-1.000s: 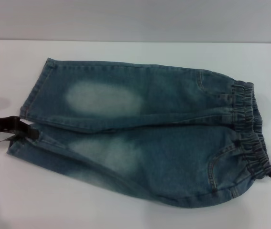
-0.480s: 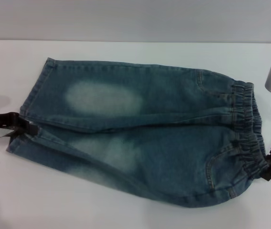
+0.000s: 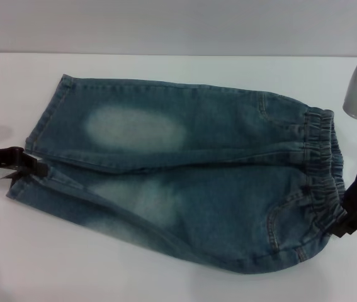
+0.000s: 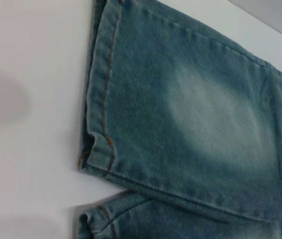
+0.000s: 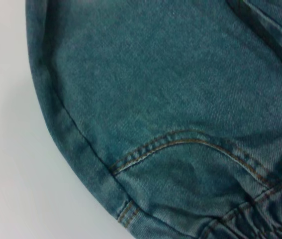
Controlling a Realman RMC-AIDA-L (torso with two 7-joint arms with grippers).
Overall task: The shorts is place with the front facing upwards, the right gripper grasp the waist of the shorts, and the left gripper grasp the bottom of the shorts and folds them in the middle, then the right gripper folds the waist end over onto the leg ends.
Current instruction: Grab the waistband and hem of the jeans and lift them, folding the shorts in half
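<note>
Denim shorts lay flat and face up across the middle of a white tabletop, leg hems toward its left edge and gathered elastic waistband toward its right edge. The cloth was blue-green, with a pale faded oval on each leg, tan stitching along the hems and a curved stitched pocket near the waist.

The left pincer, slim and black, sat at the leg ends, touching the hem where the two legs met; whether its jaws had closed on the fabric could not be told. The right pincer, also black, sat against the near corner of the waistband by the tabletop's right edge; its grip could not be told either.

The denim looked soft yet fairly thick, likely light enough to lift but prone to sag and drape between two holds. The doubled hem and the ruffled elastic band seemed the firmest places to pinch.
</note>
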